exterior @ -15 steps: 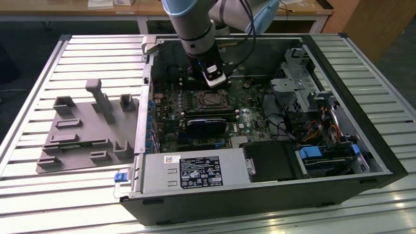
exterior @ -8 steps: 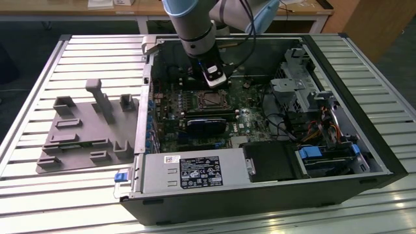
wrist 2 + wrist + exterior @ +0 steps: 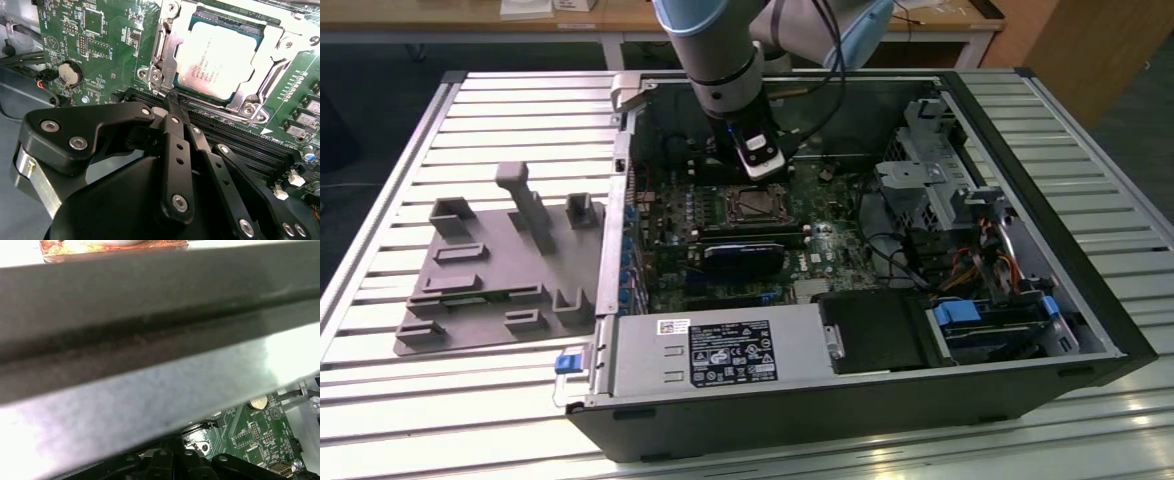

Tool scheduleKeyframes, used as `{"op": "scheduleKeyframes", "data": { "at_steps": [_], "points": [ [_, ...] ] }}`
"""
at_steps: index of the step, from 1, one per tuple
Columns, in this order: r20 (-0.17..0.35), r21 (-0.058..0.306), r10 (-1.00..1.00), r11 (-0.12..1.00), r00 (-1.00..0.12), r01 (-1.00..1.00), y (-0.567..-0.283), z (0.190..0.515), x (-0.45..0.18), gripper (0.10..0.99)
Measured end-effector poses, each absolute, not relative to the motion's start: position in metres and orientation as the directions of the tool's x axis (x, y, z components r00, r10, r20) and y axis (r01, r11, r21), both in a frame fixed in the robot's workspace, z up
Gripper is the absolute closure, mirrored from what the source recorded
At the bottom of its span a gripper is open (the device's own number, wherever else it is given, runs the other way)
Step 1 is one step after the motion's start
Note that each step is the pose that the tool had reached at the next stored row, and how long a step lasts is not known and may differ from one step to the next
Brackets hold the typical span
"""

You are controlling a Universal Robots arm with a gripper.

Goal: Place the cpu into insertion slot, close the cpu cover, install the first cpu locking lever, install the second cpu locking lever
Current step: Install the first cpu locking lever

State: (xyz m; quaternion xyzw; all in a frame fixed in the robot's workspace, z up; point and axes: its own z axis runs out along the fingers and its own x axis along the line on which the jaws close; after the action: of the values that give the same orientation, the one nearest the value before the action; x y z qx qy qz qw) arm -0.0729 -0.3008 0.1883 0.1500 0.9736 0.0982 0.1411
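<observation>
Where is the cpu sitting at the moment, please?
In the second wrist view the cpu lies within the cpu cover opening on the motherboard, just beyond the gripper.

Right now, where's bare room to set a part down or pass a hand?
Free: the slatted table between the grey fixture tray and the near edge, and the strip along the computer case on the exterior view's right. Crowded: inside the case, where the gripper sits beside the cpu.
</observation>
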Motion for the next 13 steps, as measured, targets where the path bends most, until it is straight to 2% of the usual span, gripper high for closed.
{"op": "scheduleKeyframes", "data": {
  "at_steps": [13],
  "points": [
    [-0.246, 0.231, 0.320, 0.936, -0.915, 0.265, -0.301, 0.200, -0.073, 0.984]
  ]
}}
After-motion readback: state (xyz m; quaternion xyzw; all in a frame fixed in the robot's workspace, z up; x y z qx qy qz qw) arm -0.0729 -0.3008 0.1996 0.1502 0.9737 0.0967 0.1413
